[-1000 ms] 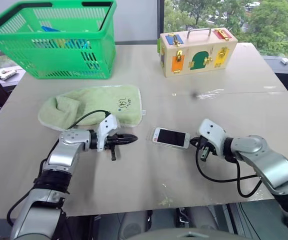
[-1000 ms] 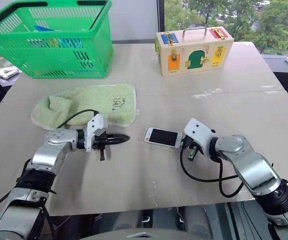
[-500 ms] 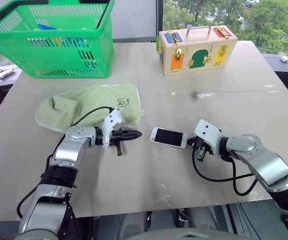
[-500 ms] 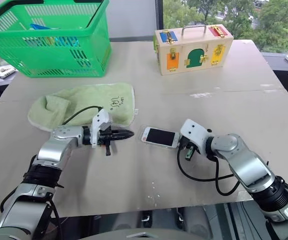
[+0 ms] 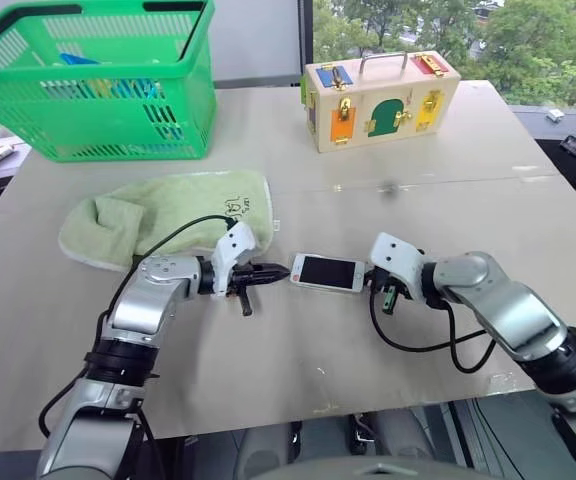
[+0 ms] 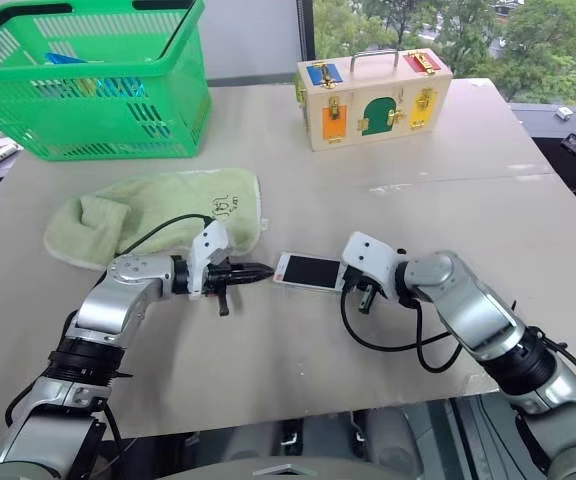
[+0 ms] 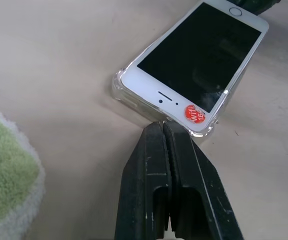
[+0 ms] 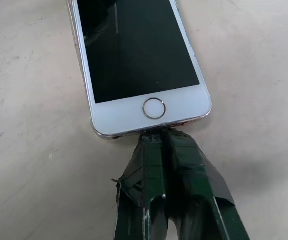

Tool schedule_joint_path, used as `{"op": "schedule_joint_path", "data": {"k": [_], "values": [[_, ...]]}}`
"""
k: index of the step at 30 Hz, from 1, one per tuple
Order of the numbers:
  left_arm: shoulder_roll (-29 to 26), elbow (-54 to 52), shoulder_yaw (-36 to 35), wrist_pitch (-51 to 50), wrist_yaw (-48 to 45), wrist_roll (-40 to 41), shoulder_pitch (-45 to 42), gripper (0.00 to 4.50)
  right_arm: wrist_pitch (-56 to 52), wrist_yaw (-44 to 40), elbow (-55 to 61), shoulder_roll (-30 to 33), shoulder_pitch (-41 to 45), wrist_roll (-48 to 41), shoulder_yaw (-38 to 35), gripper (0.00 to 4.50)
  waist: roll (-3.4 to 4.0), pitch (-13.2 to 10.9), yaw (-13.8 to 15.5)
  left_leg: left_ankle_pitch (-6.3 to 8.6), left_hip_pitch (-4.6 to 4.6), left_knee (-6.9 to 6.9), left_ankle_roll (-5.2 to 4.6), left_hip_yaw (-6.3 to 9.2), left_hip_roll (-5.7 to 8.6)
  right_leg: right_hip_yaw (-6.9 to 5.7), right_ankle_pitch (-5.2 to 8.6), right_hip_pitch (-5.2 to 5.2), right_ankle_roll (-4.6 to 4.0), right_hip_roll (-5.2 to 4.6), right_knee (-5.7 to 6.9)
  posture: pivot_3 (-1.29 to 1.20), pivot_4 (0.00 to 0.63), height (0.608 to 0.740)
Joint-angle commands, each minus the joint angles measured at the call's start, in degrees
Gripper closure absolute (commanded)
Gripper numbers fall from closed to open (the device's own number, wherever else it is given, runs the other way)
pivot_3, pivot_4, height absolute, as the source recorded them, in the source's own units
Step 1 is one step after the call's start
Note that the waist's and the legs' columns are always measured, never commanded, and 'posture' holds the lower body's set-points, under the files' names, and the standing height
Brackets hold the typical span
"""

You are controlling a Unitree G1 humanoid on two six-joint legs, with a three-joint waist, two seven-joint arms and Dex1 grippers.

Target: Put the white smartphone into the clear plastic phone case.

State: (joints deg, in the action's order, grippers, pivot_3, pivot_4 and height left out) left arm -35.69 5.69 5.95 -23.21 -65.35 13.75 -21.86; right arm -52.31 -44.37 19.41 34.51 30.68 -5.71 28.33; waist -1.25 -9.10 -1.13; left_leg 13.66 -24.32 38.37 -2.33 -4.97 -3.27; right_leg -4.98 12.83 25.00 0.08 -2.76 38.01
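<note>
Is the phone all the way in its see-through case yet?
Nearly. The white smartphone lies screen-up inside the clear plastic phone case, whose rim shows round the earpiece end. Both grippers are shut: the left gripper touches that end, the right gripper the home-button end. Left to do: seating it fully. I cannot tell whether every corner has snapped in.

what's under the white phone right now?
The white smartphone lies screen up in the clear plastic phone case; the case's clear rim shows around the speaker end. The case floor beneath it is covered, and whether the phone is fully seated cannot be told.
</note>
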Motion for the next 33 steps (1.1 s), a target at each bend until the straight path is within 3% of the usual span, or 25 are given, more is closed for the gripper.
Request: {"op": "schedule_joint_path", "data": {"k": [1,3,13,18,24,33], "values": [[0.9,-4.53,0.94,-0.43,-1.08,2.29,0.0,4.46,4.68,-1.53,-3.43,-3.47,2.86,1.08,3.93,4.5,-0.02,-0.01,-0.15,0.0,0.1,-0.01,0.0,0.0,-0.01,-0.01,0.0,-0.11,0.0,0.0,-0.01,0.0,0.15,0.74],[0.68,-5.69,0.54,-1.46,-0.91,2.72,0.33,4.46,6.02,-2.61,-4.6,-4.05,3.79,1.49,4.01,4.5,-0.02,-0.01,-0.25,0.01,0.49,-0.08,0.01,-0.03,-0.04,-0.01,0.04,-0.4,-0.06,-0.11,-0.02,0.0,0.15,0.74],[-2.71,-11.65,-5.12,-10.37,2.76,6.28,3.22,4.46,8.11,-5.04,-3.89,-1.31,2.03,2.56,0.5,4.5,-0.02,-0.04,-0.63,0.02,0.43,-0.25,0.03,-0.13,-0.02,0.39,0.02,-0.27,-0.03,-0.2,-0.04,0.0,0.15,0.74],[-4.41,-7.98,-5.9,-10.04,3.7,6.29,1.17,4.46,7.12,-4.83,-2.09,2.39,0.78,2.71,-2.4,4.5,0.04,-0.13,0.75,0.02,0.4,-0.27,0.03,-0.16,0.06,0.31,0.03,-0.26,-0.02,-0.16,-0.08,0.0,0.15,0.74],[-5.97,-3.19,-5.08,-6.67,2.75,4.38,0.68,4.46,4.33,-3.88,0.9,1.44,0.27,0.94,-4.45,4.5,0.02,-0.17,0.85,0.02,0.17,-0.12,0.01,-0.17,0.13,0.28,0.09,-0.19,-0.14,-0.35,-0.16,0.0,0.15,0.74],[-3.07,-1.91,-1.16,-3.25,3.1,2.49,0.11,4.46,2.26,-3.44,1.66,0.42,1.82,1.27,-2.4,4.5,0.02,-0.18,0.79,0.02,0.1,-0.13,0.02,-0.09,0.12,0.19,0.02,-0.15,-0.01,-0.26,-0.14,0.0,0.15,0.74]]}}
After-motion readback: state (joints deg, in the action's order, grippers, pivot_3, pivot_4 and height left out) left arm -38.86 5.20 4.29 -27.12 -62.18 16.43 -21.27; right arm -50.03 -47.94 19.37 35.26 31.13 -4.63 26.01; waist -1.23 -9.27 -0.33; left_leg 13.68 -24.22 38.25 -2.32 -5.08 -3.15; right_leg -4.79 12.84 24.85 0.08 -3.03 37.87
